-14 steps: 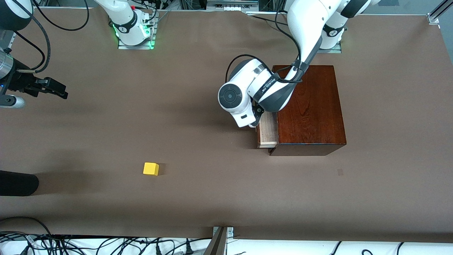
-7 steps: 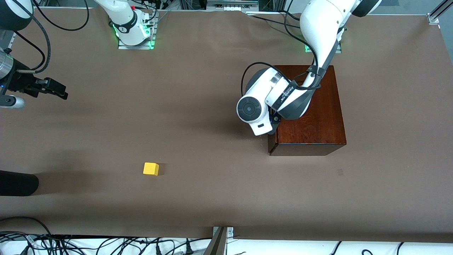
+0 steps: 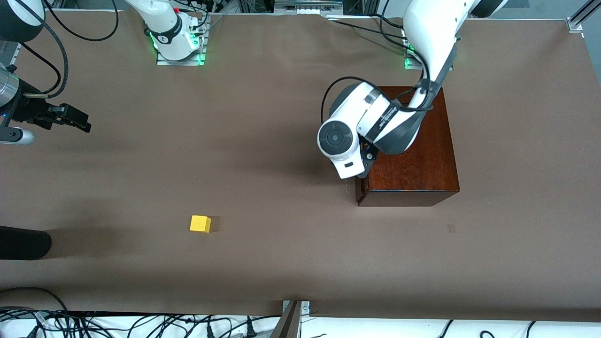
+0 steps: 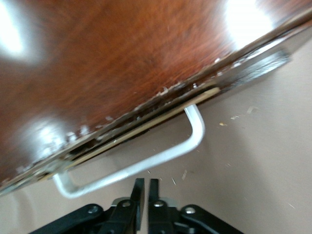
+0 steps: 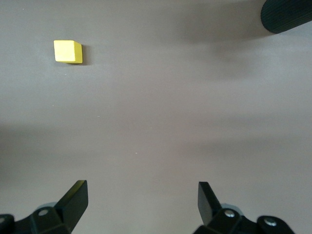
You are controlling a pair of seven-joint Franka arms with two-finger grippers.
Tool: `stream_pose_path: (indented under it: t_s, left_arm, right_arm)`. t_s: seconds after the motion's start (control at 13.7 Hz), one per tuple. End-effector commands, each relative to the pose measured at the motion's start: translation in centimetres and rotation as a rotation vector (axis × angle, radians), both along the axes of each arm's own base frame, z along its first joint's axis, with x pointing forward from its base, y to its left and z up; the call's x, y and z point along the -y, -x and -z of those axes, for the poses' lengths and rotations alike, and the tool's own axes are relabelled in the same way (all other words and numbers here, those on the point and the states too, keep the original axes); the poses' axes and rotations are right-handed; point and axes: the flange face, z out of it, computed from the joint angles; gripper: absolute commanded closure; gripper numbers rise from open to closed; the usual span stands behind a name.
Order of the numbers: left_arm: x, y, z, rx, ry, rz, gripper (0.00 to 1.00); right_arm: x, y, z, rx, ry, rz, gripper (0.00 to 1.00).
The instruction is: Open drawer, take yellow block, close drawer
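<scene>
The mahogany box (image 3: 411,145) stands toward the left arm's end of the table, and its drawer (image 3: 358,193) is pushed in flush. In the left wrist view the white loop handle (image 4: 146,163) stands out from the box face (image 4: 122,63). My left gripper (image 4: 145,187) is shut and empty, just off the handle and not around it; in the front view it is hidden under its wrist (image 3: 350,150). The yellow block (image 3: 200,224) lies on the open table, also in the right wrist view (image 5: 68,51). My right gripper (image 3: 75,119) is open and empty (image 5: 143,195), waiting over the right arm's end.
A black rounded object (image 3: 23,242) pokes in at the table's edge at the right arm's end, nearer the front camera than the right gripper; it also shows in the right wrist view (image 5: 287,14). Cables (image 3: 141,324) lie along the table's near edge.
The drawer stuck out of the box one second ago and is now pushed fully in. My left hand moved with it toward the box. The right arm and block have not moved.
</scene>
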Motion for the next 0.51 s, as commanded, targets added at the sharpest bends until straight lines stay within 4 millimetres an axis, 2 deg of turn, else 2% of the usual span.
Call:
stream_pose_path:
  t_s: [0.0, 0.22, 0.44]
  left_arm:
    - [-0.5, 0.3, -6.7, 0.069, 0.037, 0.040, 0.00]
    - [-3.1, 0.2, -15.0, 0.156, 0.123, 0.132, 0.00]
    - [-8.7, -0.1, -20.6, 0.123, 0.230, 0.193, 0.00]
  right_arm:
    - [-0.1, 0.0, -0.3, 0.008, -0.011, 0.017, 0.00]
    - [0.0, 0.0, -0.4, 0.009, -0.010, 0.018, 0.00]
    - [0.0, 0.0, -0.3, 0.008, -0.009, 0.018, 0.00]
